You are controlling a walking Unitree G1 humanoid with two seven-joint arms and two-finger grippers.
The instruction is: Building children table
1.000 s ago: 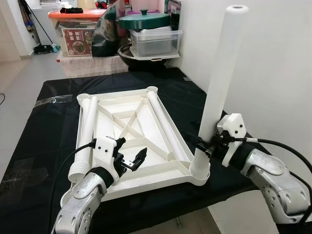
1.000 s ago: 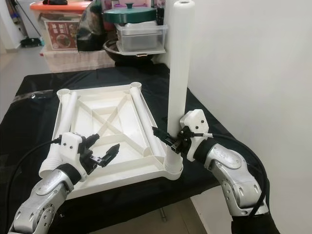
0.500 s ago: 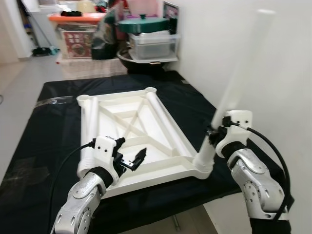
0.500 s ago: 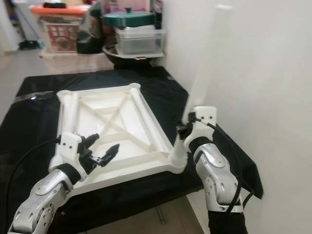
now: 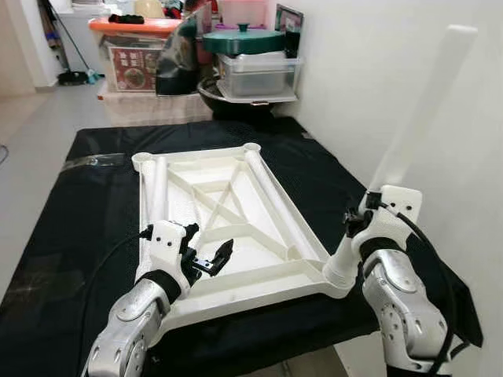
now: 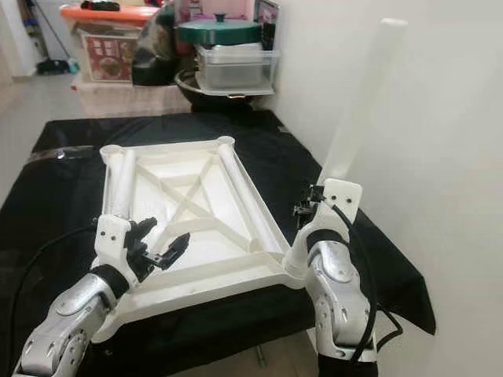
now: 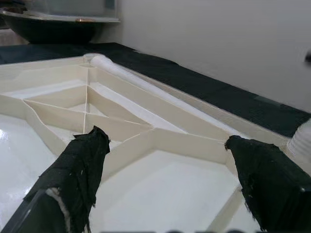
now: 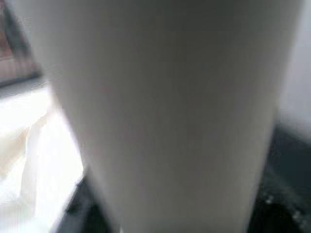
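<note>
The white tabletop [image 5: 259,287] lies upside down on the black-covered table. Two white legs lie inside it, one along the left side [image 5: 157,192] and one along the right side [image 5: 275,196]. A third leg [image 5: 416,118] stands in the near right corner socket, leaning right toward the wall. My right gripper [image 5: 352,228] is shut on this leg just above its base, and the leg [image 8: 170,107] is very close in the right wrist view. My left gripper [image 5: 211,239] hovers open over the near left part of the tabletop [image 7: 160,189], holding nothing.
The white wall [image 5: 377,71] runs close along the table's right side. Beyond the far end stand storage boxes [image 5: 134,47], a clear tub with a green lid [image 5: 255,63] and a black wok [image 5: 236,98]. Black cloth [image 5: 86,212] shows left of the tabletop.
The standing leg has tipped from upright to leaning right toward the wall, with my right gripper still on it. The camera has shifted. My left gripper holds its place.
</note>
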